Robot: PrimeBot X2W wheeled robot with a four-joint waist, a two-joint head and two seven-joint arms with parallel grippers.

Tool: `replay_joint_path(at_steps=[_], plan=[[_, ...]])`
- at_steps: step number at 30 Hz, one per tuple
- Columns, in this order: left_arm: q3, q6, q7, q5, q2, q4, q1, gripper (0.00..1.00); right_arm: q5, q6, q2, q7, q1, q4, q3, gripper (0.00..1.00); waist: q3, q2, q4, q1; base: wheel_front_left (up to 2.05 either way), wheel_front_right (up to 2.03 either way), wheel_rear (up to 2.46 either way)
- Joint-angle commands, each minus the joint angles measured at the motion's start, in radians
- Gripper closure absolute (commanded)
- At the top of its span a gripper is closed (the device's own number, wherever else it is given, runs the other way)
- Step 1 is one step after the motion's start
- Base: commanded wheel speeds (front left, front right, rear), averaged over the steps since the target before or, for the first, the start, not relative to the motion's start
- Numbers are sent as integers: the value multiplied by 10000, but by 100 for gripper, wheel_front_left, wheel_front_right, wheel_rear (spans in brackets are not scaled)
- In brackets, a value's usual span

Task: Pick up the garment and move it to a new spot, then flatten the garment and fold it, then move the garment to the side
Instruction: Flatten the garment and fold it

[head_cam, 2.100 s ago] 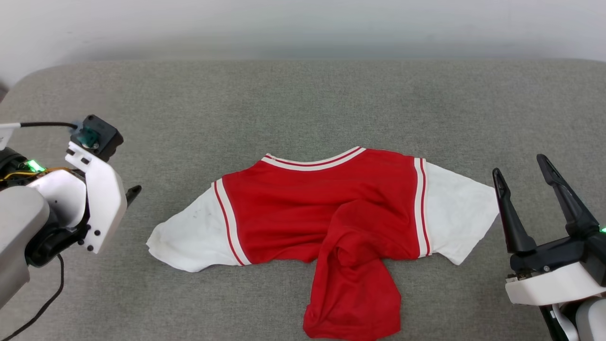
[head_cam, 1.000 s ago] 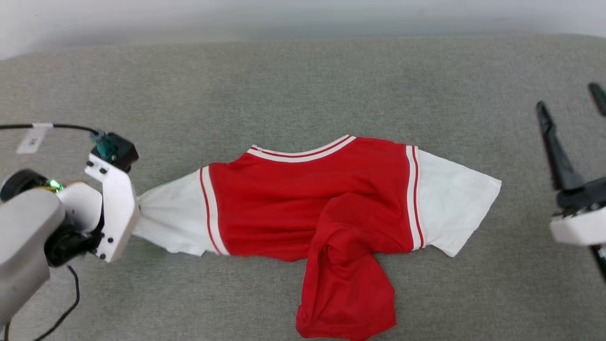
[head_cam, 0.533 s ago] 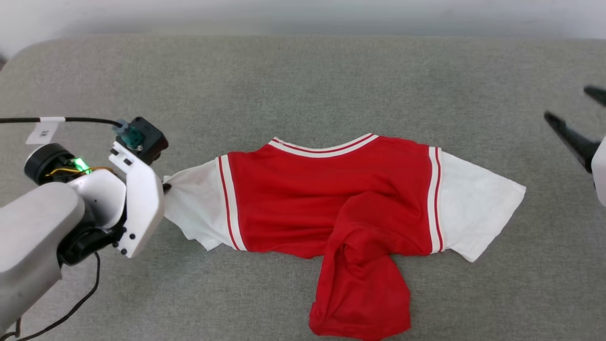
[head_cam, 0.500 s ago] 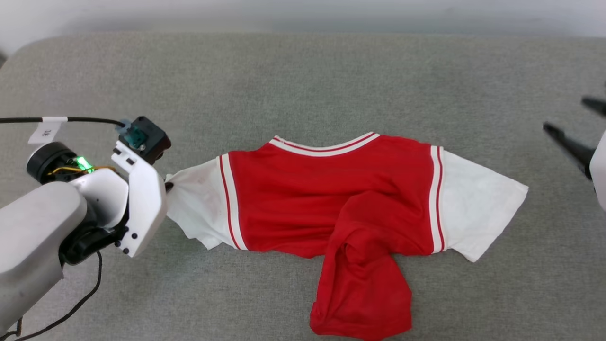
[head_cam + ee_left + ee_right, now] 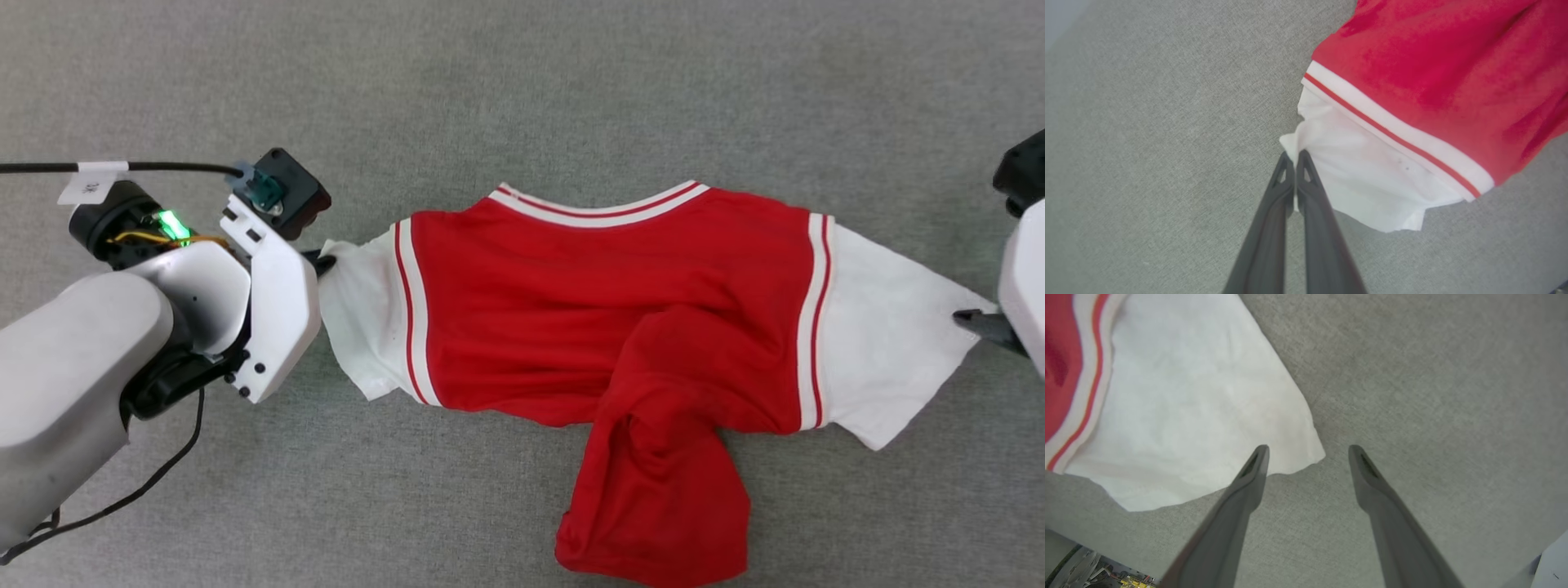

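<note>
A grey, woven fabric surface (image 5: 522, 90) carries the work; its cloth looks even and finely textured, with no seams showing. One garment (image 5: 571, 310) lies directly on it, spread sideways across the middle. The red body is mostly flat, its striped collar trim turned toward the far side. The lower part of the body is bunched and twisted into a thick red flap that reaches toward the near edge. The white sleeve on the robot's right lies flat on the cloth. The one on the left is gathered to a point at its outer end.
</note>
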Motion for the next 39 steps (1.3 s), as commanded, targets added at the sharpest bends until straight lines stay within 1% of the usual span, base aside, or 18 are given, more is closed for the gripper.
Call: replay_joint_path(at_steps=[1, 4, 8, 9, 10, 14, 17, 20, 24, 30, 33, 36, 39], plan=[[64, 54, -53, 53, -28, -34, -133, 100, 11, -11, 189, -24, -92, 198, 52, 0, 289, 0, 103, -1, 0, 0, 0], [86, 42, -98, 89, -84, -19, -235, 100, 26, -11, 532, -157, 142, 602, 281, 0, 510, 0, 147, -1, 0, 0, 0], [98, -17, -190, 69, -129, 136, -252, 100, 47, -9, 877, -403, 430, 1042, 944, 0, 619, 0, 145, -1, 0, 0, 0], [88, -44, -219, 31, -142, 179, -207, 100, 96, -9, 969, -581, 385, 1113, 988, 42, 599, 0, 128, -1, 0, 0, 0], [75, -59, -249, 0, -140, 244, -151, 100, 129, -9, 1057, -746, 273, 1135, 1046, 100, 543, 0, 91, -1, 0, 0, 0], [91, -85, -482, -59, -168, 515, 29, 100, 74, -9, 886, -1457, -364, 1197, 1149, 100, 107, 0, -37, -1, 0, 0, 0], [162, -154, -743, -46, -156, 585, 36, 100, -90, -11, 597, -2422, -906, 1159, 1189, 100, -339, 0, -123, -1, 0, 0, 0], [279, -175, -1033, 46, -84, 601, -101, 100, -52, -9, 503, -3408, -1106, 1069, 1288, 100, -821, 0, -210, -1, 0, 0, 0], [472, -206, -1417, 157, 27, 472, -322, 100, -252, -11, 119, -4426, -1456, 968, 1344, 100, -1351, 0, -304, -1, 0, 0, 0], [781, -251, -1811, 515, 100, 322, -931, 100, -363, -12, -249, -5751, -1895, 800, 1033, 100, -1747, 0, -345, -1, 0, 0, 0], [977, -262, -1996, 711, -30, 234, -1396, 100, -488, -11, -241, -6193, -2209, 767, 745, 100, -1751, 0, -377, -1, 0, 0, 0], [1241, -290, -2187, 881, -266, 264, -2026, 100, -745, -12, -170, -6332, -2691, 715, 491, 100, -1613, 0, -384, -1, 0, 0, 0], [1462, -242, -2368, 1111, -610, 661, -2666, 100, -949, -12, 167, -6343, -3261, 799, 231, 100, -1422, 0, -397, -1, 0, 0, 0]])
